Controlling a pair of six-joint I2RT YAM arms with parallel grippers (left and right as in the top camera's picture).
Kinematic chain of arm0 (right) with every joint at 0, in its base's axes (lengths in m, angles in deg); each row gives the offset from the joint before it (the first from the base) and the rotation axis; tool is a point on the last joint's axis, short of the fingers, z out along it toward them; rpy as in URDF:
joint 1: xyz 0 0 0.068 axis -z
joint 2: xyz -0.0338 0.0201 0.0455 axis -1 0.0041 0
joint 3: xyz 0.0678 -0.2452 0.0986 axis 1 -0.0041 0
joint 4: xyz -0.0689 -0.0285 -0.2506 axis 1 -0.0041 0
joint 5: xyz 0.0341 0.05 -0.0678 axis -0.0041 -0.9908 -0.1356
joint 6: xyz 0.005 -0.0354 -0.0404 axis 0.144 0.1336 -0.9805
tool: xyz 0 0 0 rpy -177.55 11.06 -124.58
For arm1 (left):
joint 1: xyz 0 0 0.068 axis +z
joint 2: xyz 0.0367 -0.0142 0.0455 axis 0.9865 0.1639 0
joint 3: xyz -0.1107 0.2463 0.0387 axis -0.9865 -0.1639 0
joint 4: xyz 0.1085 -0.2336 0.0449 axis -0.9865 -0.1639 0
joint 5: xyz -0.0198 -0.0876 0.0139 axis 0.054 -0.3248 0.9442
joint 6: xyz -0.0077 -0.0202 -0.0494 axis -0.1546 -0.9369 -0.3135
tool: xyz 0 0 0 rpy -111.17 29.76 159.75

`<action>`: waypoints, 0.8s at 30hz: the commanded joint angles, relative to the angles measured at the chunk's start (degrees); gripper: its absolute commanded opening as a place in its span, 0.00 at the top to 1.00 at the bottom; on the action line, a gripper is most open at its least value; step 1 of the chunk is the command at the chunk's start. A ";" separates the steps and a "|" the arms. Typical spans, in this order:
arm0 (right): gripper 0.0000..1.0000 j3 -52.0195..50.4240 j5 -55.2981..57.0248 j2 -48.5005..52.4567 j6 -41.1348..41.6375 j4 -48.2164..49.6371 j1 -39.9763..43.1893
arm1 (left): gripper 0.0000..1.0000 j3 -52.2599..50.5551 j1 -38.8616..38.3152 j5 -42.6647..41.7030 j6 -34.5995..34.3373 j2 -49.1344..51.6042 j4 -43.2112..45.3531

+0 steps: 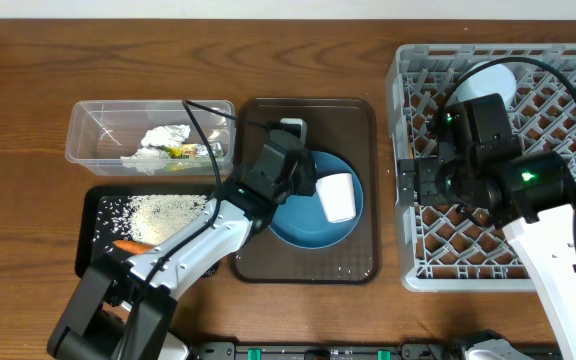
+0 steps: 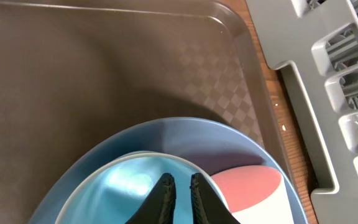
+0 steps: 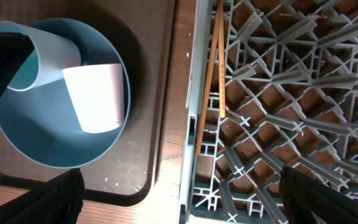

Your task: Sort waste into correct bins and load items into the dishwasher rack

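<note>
Presently, the following items are being recorded on the tabletop (image 1: 28, 90). Left end effector (image 2: 180, 182): the fingers are being held narrow, pinched on the wall of the light-blue cup (image 3: 39, 53), which is being held tilted over the left part of the blue plate (image 1: 308, 228). Pink cup (image 1: 338, 197): it is being shown lying on its side on the plate, just beside the light-blue cup. The plate is being carried by the brown serving tray (image 1: 353, 255). Right end effector (image 3: 179, 177): the fingers are being held wide apart with nothing between them, above the left edge of the dishwasher rack (image 1: 423, 65). Chopsticks (image 3: 211, 74): they are being seen lying in the rack along its left wall. Bowl (image 1: 493, 75): it is being seen at the rack's far side, partly hidden by the right arm. Clear tub (image 1: 88, 125): the crumpled napkin (image 1: 163, 138) and the yellow-green wrapper (image 1: 183, 152) are being held inside it. Black tray (image 1: 93, 215), just in front of the tub: the rice grains (image 1: 158, 212) are being shown scattered in it, with the carrot (image 1: 131, 245) at its near side.
</note>
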 commanded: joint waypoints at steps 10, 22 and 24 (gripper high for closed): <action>0.01 0.15 0.13 0.09 0.63 0.00 0.15 | 0.83 9.99 0.72 -1.25 4.33 -0.11 -8.79; 0.01 0.15 0.13 0.09 0.61 0.00 0.15 | 0.62 25.70 4.70 3.10 -3.26 -0.09 -39.50; 0.01 0.15 0.13 0.07 0.61 0.00 0.15 | 0.60 25.49 6.32 2.45 -4.11 0.07 -42.36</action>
